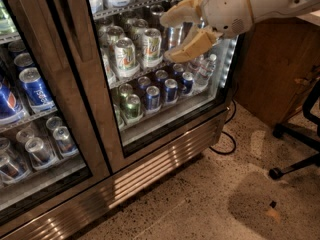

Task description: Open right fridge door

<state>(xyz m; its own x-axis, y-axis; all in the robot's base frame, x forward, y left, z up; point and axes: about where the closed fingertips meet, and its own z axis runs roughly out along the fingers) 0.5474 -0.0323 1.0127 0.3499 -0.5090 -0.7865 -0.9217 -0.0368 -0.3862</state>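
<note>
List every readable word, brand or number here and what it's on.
"pepsi": blue can behind the left door, faint.
White-green cans and dark blue cans: labels too blurred to read.
Gripper, in front of the right fridge door: no markings legible.
</note>
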